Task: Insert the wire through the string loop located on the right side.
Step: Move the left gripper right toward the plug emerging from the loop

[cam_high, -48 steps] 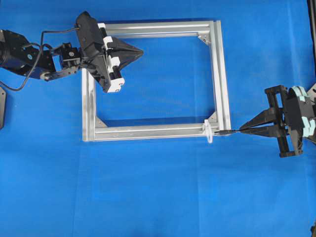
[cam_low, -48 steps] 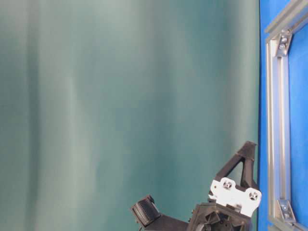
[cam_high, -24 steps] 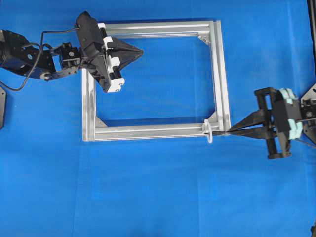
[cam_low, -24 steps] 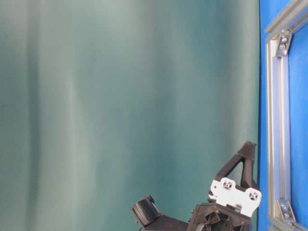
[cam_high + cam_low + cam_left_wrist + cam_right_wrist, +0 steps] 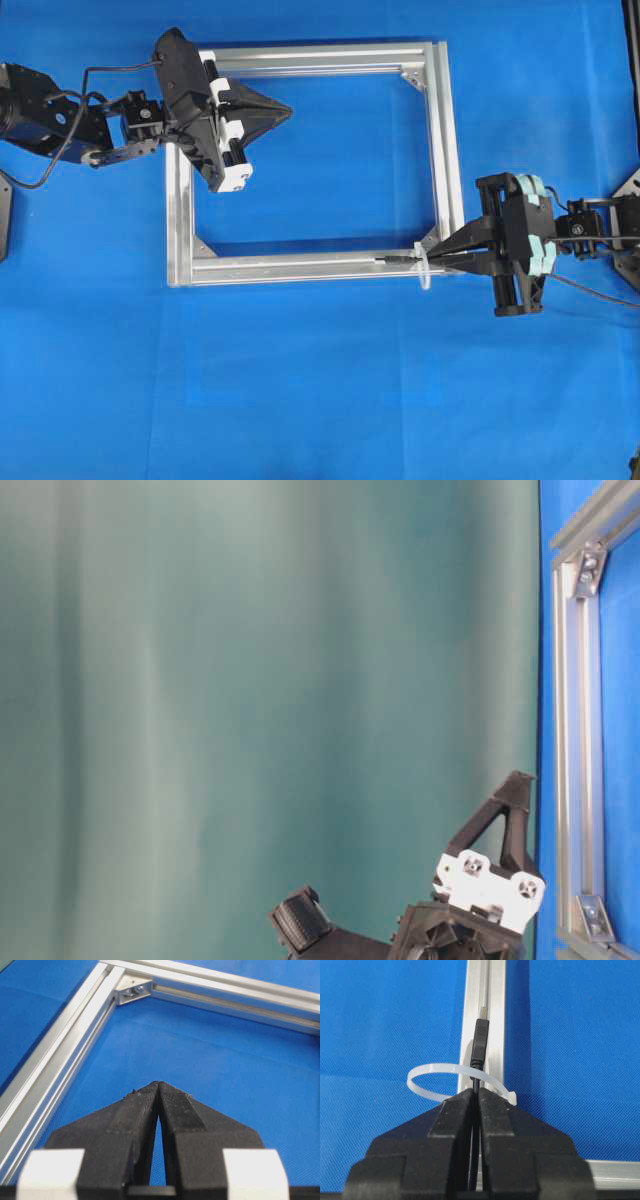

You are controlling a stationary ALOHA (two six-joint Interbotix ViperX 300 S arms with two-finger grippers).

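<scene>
The wire (image 5: 479, 1040) is a thin black cable ending in a slim plug. My right gripper (image 5: 475, 1092) is shut on it just behind the plug. The string loop (image 5: 432, 1071) is a white band tied round the silver frame bar (image 5: 487, 995). The plug pokes through the loop and lies along the bar beyond it. From overhead, my right gripper (image 5: 438, 262) touches the string loop (image 5: 425, 270) at the frame's near right corner, and the wire's tip (image 5: 398, 259) sits left of the loop. My left gripper (image 5: 288, 108) hovers shut and empty over the frame's far left part.
The rectangular aluminium frame (image 5: 300, 266) lies flat on the blue table cloth (image 5: 320, 380). A corner bracket (image 5: 132, 991) sits ahead of my left gripper (image 5: 158, 1084). The wire's slack (image 5: 592, 291) trails off right behind the right arm. The table-level view shows my left gripper (image 5: 520, 779) raised beside the frame (image 5: 570, 730).
My right gripper moved left along the near bar with the wire, carrying the plug from outside the frame corner through the string loop. The left arm barely shifted.
</scene>
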